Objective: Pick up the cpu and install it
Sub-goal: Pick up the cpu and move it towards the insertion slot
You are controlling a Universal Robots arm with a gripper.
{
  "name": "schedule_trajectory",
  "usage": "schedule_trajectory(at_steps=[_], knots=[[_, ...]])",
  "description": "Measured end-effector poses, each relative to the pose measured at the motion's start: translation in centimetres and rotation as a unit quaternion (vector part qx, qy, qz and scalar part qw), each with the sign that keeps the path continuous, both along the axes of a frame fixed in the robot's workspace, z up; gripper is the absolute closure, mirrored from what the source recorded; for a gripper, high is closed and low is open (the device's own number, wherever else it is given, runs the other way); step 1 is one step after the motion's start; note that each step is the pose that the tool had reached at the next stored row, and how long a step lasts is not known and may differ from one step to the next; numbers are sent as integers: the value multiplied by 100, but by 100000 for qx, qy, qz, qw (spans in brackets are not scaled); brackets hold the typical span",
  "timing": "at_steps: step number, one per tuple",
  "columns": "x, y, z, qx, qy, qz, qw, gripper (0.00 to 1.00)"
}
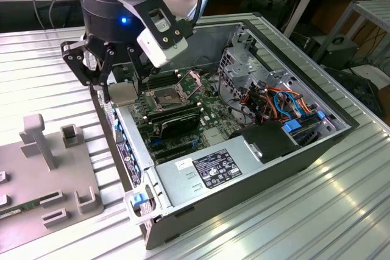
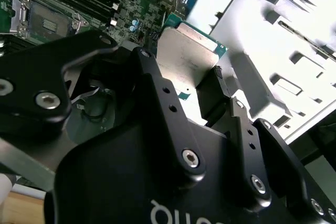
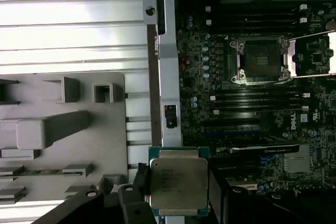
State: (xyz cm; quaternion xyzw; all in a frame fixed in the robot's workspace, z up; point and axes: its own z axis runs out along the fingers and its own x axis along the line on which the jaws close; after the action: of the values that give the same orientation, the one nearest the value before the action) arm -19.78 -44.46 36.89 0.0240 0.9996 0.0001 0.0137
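We are looking at a ribbed aluminium counter [image 1: 341, 199] in a workshop, with benches and cables crowding the background. An open computer case [image 1: 256, 181] is lying on its side on the counter with its motherboard [image 1: 201, 111] facing up. A grey holding tray [image 1: 67, 175] is sitting just beside the case, on the exterior view's left.

The gripper [image 1: 119, 89] is hanging above the case wall nearest the tray. Its fingers [image 2: 157, 85] are pinching the cpu [image 1: 125, 94] by two opposite edges. In both wrist views we are seeing the chip's dull metal top facing the cameras, held flat and clear of both tray and board. We are judging that the edge grip is there for a reason — nothing is pressing on the lid or on the contact face underneath, and the chip is sitting roughly parallel to the board.

The socket [image 3: 261, 61] is lying well apart from the chip, deeper inside the case, between rows of long dark slots. Its metal frame [image 3: 312, 56] is standing swung open to one side, leaving the dark square bare — we are taking that as a socket made ready to receive a chip.

So we are reading the work as half done. The cpu is in the fingers and off the tray, but it is not yet over the socket, let alone seated in it.
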Motion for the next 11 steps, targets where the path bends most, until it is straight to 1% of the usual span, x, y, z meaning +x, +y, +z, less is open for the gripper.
schedule_trajectory(at_steps=[6, 8, 9, 10, 11], knots=[[86, 0, 0, -3, -1, 3, 100000, 45], [128, 0, 0, 1, -3, 2, 100000, 45], [170, 0, 0, 2, -4, 5, 100000, 45], [195, 0, 0, 1, -2, -2, 100000, 45], [207, 0, 0, 0, -2, 0, 100000, 45]])
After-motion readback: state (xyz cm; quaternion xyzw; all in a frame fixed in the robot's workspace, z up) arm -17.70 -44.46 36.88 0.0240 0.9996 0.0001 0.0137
